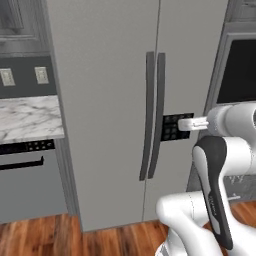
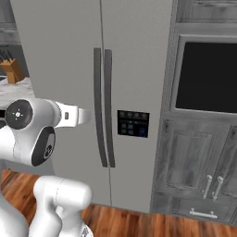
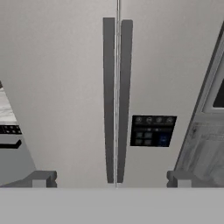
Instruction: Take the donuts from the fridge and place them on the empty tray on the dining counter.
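Observation:
The fridge (image 1: 105, 100) stands straight ahead, tall and light grey, with both doors shut. Its two long dark handles (image 3: 116, 96) run side by side down the middle seam, and a black control panel (image 3: 152, 130) sits on the right door. My gripper (image 3: 111, 179) is open, its two dark fingertips (image 3: 41, 178) spread wide, facing the handles from a short way off and touching nothing. The white hand (image 1: 192, 123) points at the middle seam, and it shows as well in the right base view (image 2: 76, 115). The donuts are hidden behind the shut doors. The tray and the dining counter are out of view.
A marble-topped counter (image 1: 27, 117) adjoins the fridge on the left, with a grey appliance with a black panel (image 1: 25, 170) below it. A built-in oven (image 2: 208, 78) and grey cabinets (image 2: 199, 162) stand to the right. A knife block (image 2: 11, 71) is at the far left. The floor is wood.

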{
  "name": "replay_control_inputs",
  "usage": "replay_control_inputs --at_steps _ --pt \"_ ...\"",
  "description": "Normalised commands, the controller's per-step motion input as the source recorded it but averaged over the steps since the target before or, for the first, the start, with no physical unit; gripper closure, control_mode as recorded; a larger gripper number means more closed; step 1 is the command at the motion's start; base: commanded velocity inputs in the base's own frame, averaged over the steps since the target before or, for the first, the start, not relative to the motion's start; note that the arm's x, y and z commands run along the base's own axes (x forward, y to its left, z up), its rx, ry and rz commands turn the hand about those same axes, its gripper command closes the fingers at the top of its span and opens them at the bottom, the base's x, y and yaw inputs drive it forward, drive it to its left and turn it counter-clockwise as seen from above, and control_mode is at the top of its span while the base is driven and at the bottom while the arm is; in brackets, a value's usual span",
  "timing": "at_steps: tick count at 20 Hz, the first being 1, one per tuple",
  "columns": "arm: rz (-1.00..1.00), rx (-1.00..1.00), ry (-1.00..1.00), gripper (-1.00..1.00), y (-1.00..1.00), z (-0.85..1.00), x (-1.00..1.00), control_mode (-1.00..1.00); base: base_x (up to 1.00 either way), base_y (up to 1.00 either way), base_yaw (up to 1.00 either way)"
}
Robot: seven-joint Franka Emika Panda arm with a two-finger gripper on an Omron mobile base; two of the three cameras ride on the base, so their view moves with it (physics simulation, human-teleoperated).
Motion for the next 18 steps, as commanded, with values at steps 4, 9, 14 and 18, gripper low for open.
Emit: replay_control_inputs --at_steps 4,9,14,18 --pt "0.00 0.00 0.00 -1.00 0.00 0.00 0.00 1.00 -0.57 0.00 0.00" --pt "0.00 0.00 0.00 -1.00 0.00 0.00 0.00 1.00 -0.12 0.00 0.00" --pt "0.00 0.00 0.00 -1.00 0.00 0.00 0.00 1.00 0.05 0.00 0.00" --pt "0.00 0.00 0.00 -1.00 0.00 0.00 0.00 1.00 0.04 0.00 0.00"
